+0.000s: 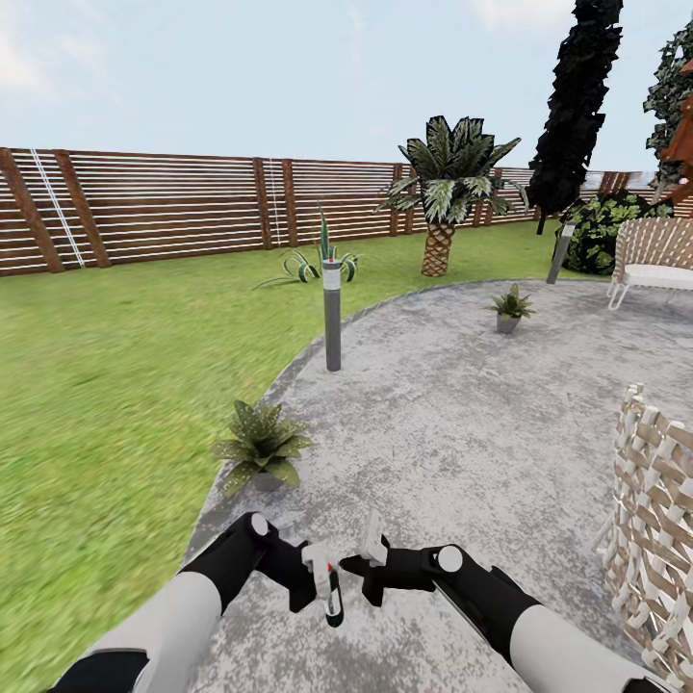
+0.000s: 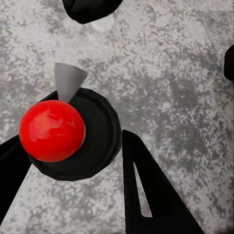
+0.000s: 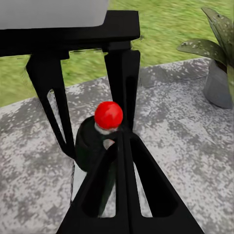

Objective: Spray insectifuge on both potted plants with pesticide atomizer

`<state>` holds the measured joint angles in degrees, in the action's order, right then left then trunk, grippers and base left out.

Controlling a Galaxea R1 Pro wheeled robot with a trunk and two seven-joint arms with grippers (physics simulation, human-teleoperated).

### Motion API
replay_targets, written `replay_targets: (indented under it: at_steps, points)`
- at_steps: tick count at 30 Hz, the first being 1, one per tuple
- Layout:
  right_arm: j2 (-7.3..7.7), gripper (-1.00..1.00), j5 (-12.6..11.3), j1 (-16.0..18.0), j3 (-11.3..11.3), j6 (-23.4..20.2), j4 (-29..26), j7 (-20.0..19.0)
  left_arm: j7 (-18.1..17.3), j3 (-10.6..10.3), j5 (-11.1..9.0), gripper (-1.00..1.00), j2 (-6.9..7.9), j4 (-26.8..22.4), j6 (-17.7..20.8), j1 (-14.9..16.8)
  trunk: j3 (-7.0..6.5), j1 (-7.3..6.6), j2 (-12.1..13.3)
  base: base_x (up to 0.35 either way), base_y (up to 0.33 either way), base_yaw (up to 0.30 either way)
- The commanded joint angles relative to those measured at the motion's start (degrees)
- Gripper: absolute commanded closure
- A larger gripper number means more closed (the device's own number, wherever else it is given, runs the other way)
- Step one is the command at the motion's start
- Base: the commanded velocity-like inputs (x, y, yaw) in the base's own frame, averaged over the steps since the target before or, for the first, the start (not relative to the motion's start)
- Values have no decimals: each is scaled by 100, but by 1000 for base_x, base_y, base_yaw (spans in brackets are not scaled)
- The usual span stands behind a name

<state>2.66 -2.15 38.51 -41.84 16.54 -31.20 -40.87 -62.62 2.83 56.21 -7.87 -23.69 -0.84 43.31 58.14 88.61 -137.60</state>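
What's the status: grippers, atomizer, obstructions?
Left gripper shut on slim dark green, red-capped atomizer bottle. Right gripper's fingers close beside the bottle; grip unclear. Nearer leafy potted plant in grey pot ahead-left, nothing between on mottled grey patio.

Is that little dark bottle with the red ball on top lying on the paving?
No, the dark bottle with the red ball top is held upright above the grey mottled paving in the left gripper.

Fenced garden: lawn [image 1: 106, 404], paved patio [image 1: 452, 414]
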Motion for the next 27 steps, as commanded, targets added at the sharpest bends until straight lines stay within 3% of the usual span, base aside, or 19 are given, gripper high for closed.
replay_targets:
  at_steps: [1,8,10,11,13,14,16,17,19,20,21,23,25,26,27]
  points:
    - [6,100,-22,7,-34,25,0,9,-19,28,71,100,65,-4,-3,-1,5,-1,-2,0,0,0]
    - [12,100,-22,7,-46,25,0,9,-12,23,197,100,886,82,-18,-53,5,-1,-2,0,0,0]
    - [35,100,-22,7,-50,25,3,9,-7,24,202,100,1127,85,-20,-240,5,-1,-2,0,0,0]
    - [68,-100,-22,7,-51,30,6,9,17,24,204,100,1271,84,-22,-417,5,-1,-2,0,0,0]
    - [131,-100,-24,7,-52,33,25,9,314,52,164,100,1427,84,-23,-690,5,-1,-2,0,0,0]
    - [151,-100,-28,7,-52,38,213,23,848,109,95,100,1473,84,-15,-814,5,-1,-2,0,0,0]
    - [152,-100,-40,7,-47,43,683,196,1411,199,-69,100,1481,143,0,-874,5,-1,-2,0,0,0]
    - [147,-100,-63,5,-41,54,1093,612,1649,346,-316,100,1481,238,4,-888,5,-1,-2,0,0,0]
    - [127,-100,-132,-10,-36,153,1743,1619,1990,823,-1046,100,1495,467,-7,-907,5,-1,-2,0,0,0]
    - [116,-100,-186,-21,-35,271,1946,2056,2169,1049,-1414,100,1504,584,-14,-916,5,-1,-2,0,0,0]
    - [110,-100,-232,-28,-35,373,2032,2290,2309,1173,-1633,100,1509,638,-16,-939,5,-1,-2,0,0,0]
    - [98,-100,-479,-176,-35,608,2151,2988,3022,1529,-2291,100,1508,681,-38,-1117,5,-1,-2,0,0,0]
    - [87,-100,-837,-487,-38,713,2171,3734,3674,1862,-2880,100,1496,719,-384,-1324,5,-1,-2,0,0,0]
    - [82,-100,-1065,-704,-39,906,2177,4174,4050,1987,-3158,100,1491,730,-761,-1526,5,-1,-2,0,0,0]
    - [80,-100,-1166,-818,-37,1059,2181,4366,4248,2036,-3281,100,1491,735,-951,-1637,5,-1,-2,0,0,0]
